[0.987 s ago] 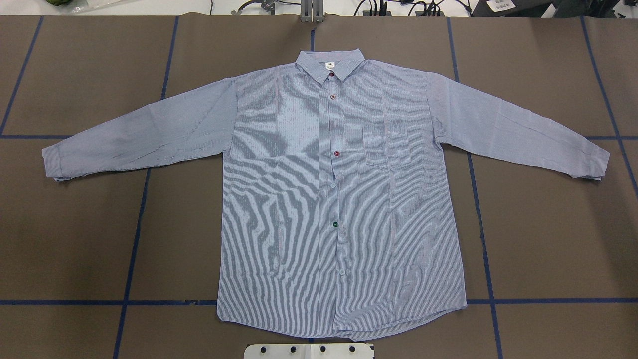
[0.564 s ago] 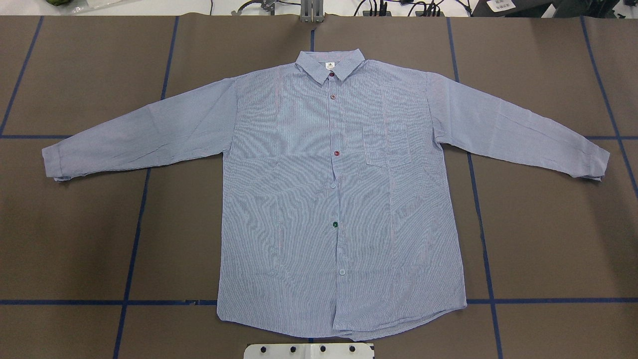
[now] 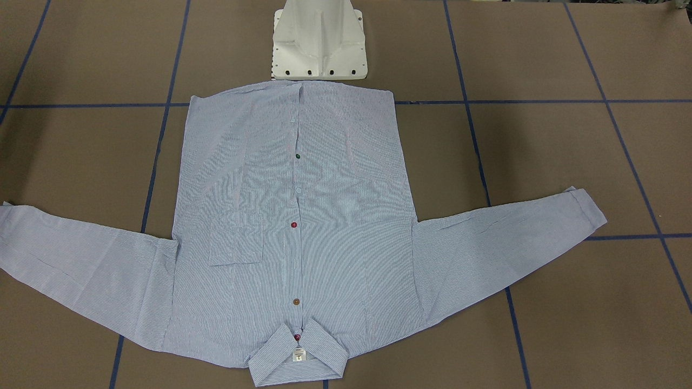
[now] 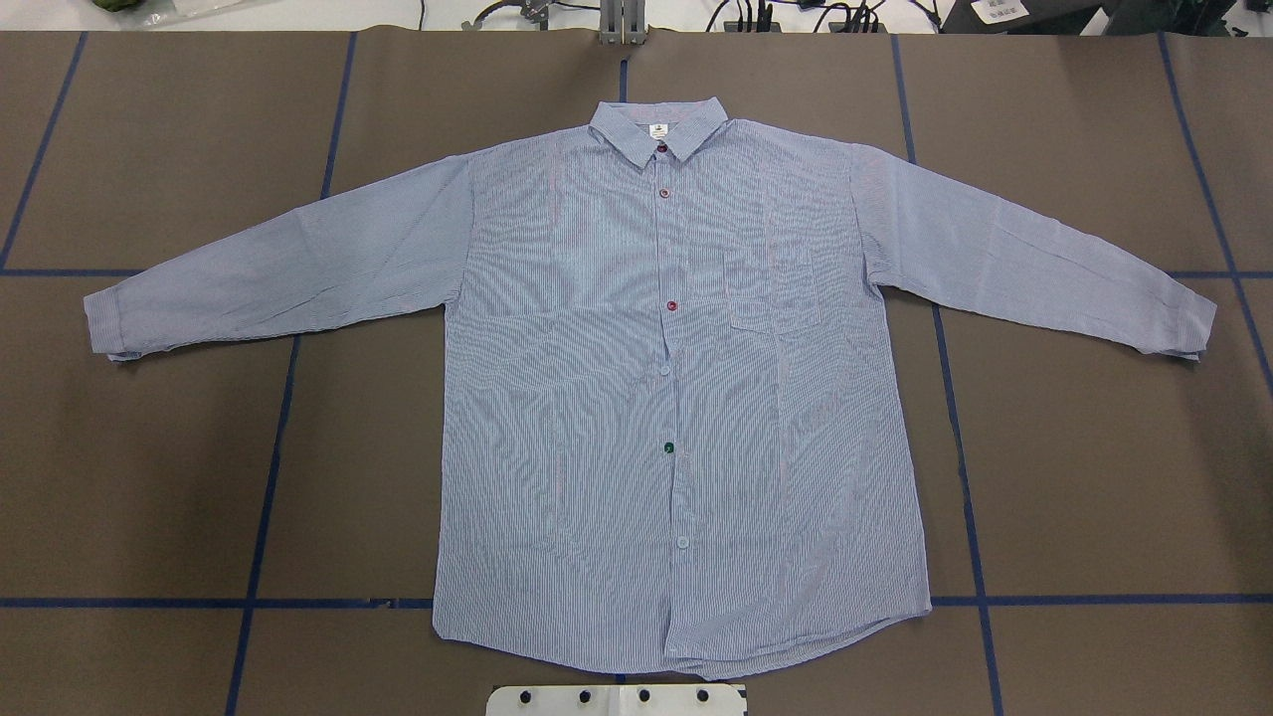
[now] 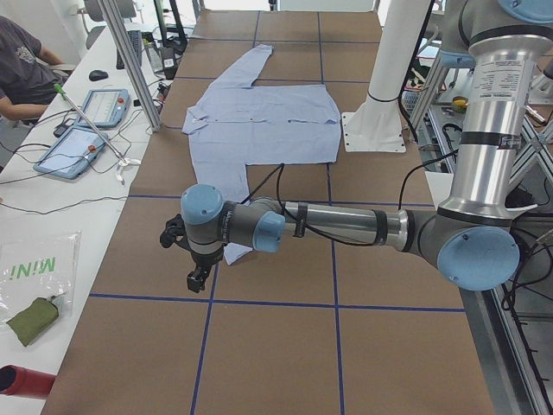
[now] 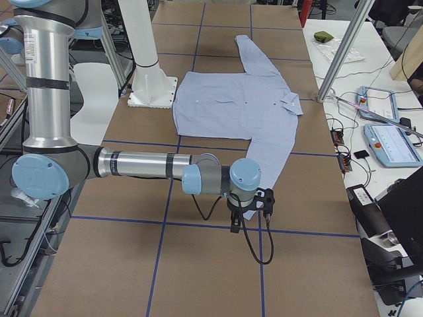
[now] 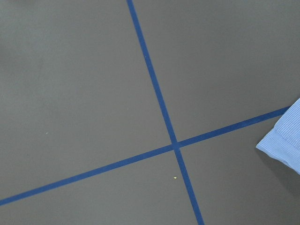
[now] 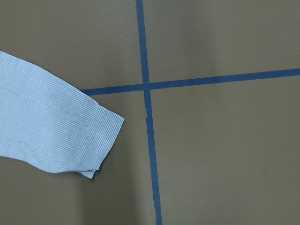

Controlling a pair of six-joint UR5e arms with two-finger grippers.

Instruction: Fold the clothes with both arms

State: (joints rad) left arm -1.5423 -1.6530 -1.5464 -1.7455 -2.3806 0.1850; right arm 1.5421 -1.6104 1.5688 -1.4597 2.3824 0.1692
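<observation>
The clothes are one light blue striped shirt [image 4: 656, 378], lying flat and buttoned, collar [image 4: 657, 127] at the far side, both sleeves spread out. My left gripper [image 5: 195, 275] hovers just past the left sleeve's cuff [image 7: 283, 140]; I cannot tell if it is open or shut. My right gripper [image 6: 251, 212] hovers over the right sleeve's cuff [image 8: 98, 140]; its state I cannot tell either. Neither wrist view shows any fingers. The overhead and front-facing views show the shirt [image 3: 292, 227] without any arm over it.
The white pedestal base [image 3: 319, 48] stands at the shirt's hem. Blue tape lines [image 4: 269, 467] cross the brown table cover. Beyond the far edge are aluminium posts [image 5: 130, 60], tablets [image 5: 73, 147] and a seated person [image 5: 22, 60].
</observation>
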